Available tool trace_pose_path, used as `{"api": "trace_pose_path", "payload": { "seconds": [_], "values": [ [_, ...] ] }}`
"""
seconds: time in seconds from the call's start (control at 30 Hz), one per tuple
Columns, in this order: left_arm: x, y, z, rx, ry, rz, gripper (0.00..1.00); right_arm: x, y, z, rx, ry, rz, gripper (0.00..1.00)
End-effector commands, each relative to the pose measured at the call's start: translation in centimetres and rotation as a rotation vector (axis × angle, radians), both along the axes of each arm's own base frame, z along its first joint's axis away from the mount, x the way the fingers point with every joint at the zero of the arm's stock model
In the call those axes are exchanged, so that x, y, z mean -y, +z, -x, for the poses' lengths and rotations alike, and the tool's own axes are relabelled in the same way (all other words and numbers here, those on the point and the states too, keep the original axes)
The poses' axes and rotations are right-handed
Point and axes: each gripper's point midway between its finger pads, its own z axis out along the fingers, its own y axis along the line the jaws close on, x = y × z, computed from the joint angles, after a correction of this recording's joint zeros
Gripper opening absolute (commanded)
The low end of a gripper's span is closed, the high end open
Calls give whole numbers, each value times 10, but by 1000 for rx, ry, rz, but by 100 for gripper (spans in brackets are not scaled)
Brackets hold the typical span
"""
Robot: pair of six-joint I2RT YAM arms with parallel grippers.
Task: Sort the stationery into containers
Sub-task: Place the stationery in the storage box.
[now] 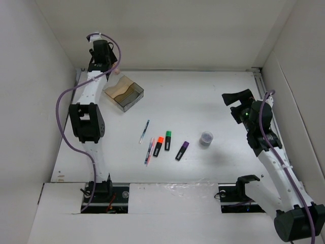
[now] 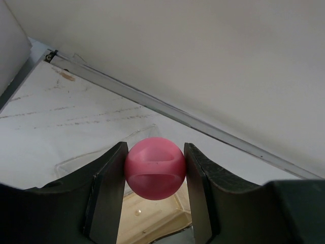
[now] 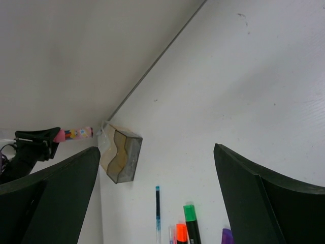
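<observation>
**Pink cap pinched at the far-left corner**

Pink, rounded bottle (image 2: 154, 170) end-on in the left wrist view, clamped between the two dark fingers (image 2: 109, 188) of the left gripper (image 2: 155, 157). The body is hidden behind the cap there. From the right wrist it shows as a short patterned stub held upright, clear of the table (image 1: 203, 101).

Box (image 1: 123, 91): clear, tan inside, wavy divider, near the far-left corner. The bottle's tip is at its rim. Whether it is over a compartment, cannot tell. From the left wrist a tan part and a clear part of the box show around the fingers, the rest cut off by them. From above, the bottle shows as a small pink blob at the fingertips.

Right gripper (image 3: 156, 150): fingers spread wide, holding nothing, raised over the right side of the table.

On the table, mid-way across and toward the near edge:
- blue pen (image 1: 144, 131)
- pink pen (image 1: 149, 151), just nearer
- orange highlighter (image 1: 158, 146), beside the pink pen
- green highlighter (image 1: 167, 140)
- purple highlighter (image 1: 182, 150)
- small round greyish jar (image 1: 206, 138), right of the row, apart from it

All lie separate and well apart from the box. In the right wrist view the orange and purple highlighters are cut off by the bottom edge, and the pink pen is a mere sliver.
</observation>
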Motion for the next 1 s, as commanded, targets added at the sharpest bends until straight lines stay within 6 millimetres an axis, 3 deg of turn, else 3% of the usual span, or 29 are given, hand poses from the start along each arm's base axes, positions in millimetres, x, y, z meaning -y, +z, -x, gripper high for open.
{"api": "trace_pose_path", "payload": {
  "seconds": [0.0, 0.27, 0.3, 0.37, 0.6, 0.7, 0.8, 0.97],
  "values": [
    [-12, 49, -10, 116, 35, -35, 40, -5, 21, 1, 87, 27, -1, 100],
    [-12, 38, -27, 111, 30, -52, 40, -5, 24, 1, 96, 27, -2, 100],
    [-12, 26, -29, 90, 29, -52, 40, -5, 24, 1, 96, 27, -2, 100],
    [-14, 22, -31, 89, 38, -55, 40, -7, 20, -1, 85, 36, -3, 100],
    [-14, -13, -27, 31, 31, -74, 40, -7, 22, -1, 94, 36, -4, 100],
    [-14, -16, -25, 28, 31, -74, 40, -7, 22, -1, 94, 36, -4, 100],
    [-14, -37, -22, -4, 30, -75, 40, -9, 18, -1, 85, 45, -4, 100],
    [-13, -42, -22, -4, 21, -72, 41, -9, 18, -1, 85, 45, -4, 100]
  ]
}}
